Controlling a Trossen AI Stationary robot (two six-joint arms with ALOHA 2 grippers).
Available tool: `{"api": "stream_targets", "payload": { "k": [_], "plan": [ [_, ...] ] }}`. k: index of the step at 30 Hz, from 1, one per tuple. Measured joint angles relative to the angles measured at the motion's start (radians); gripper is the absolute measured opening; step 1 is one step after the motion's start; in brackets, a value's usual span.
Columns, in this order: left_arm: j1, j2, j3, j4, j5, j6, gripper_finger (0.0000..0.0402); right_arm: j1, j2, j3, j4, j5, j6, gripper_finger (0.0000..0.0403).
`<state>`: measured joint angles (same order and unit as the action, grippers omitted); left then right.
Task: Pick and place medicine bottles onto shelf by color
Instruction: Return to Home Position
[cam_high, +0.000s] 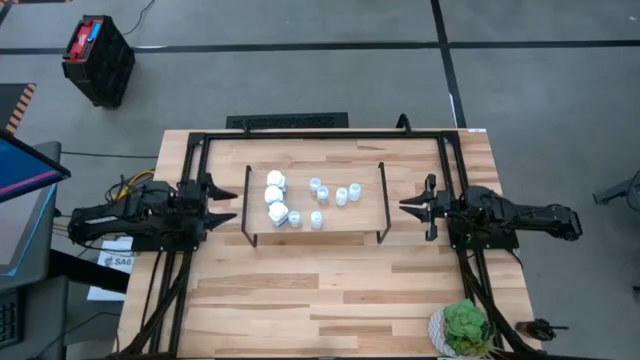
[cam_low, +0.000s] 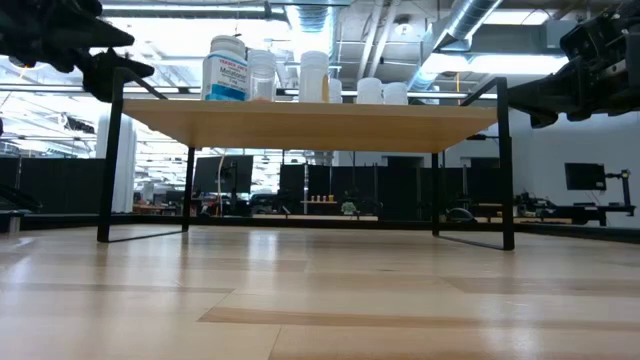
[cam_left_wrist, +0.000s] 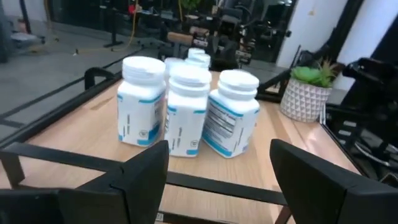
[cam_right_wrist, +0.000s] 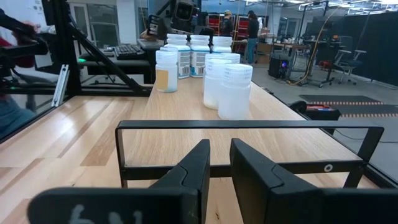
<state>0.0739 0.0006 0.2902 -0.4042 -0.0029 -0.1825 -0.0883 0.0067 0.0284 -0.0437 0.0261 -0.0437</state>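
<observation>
The shelf is a low light-wood board on thin black legs at the table's middle; it also shows in the low view. Three chunky white bottles stand upright on its left part, close before my left gripper. Several small pale-blue-topped bottles stand on its middle, and show in the right wrist view. My left gripper is open and empty at the shelf's left end. My right gripper is slightly open and empty at the shelf's right end.
A green potted plant stands at the table's near right corner. A black frame runs along the table's far edge. A black crate sits on the floor beyond the table. The shelf's right part is bare wood.
</observation>
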Motion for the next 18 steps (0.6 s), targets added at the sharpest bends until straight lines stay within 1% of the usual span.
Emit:
{"api": "stream_targets", "payload": {
  "k": [10,13,18],
  "plan": [
    [0.000,0.000,0.000,-0.008,0.112,0.014,0.0265,0.000,0.000,0.000,0.000,0.000,0.000,0.0086],
    [0.000,0.000,0.000,0.000,0.126,0.064,0.0265,0.000,0.000,0.000,0.000,0.000,0.000,0.0086],
    [0.000,0.000,0.000,0.000,0.118,0.166,0.0265,0.000,0.000,0.000,0.000,0.000,0.000,0.0086]
  ]
}}
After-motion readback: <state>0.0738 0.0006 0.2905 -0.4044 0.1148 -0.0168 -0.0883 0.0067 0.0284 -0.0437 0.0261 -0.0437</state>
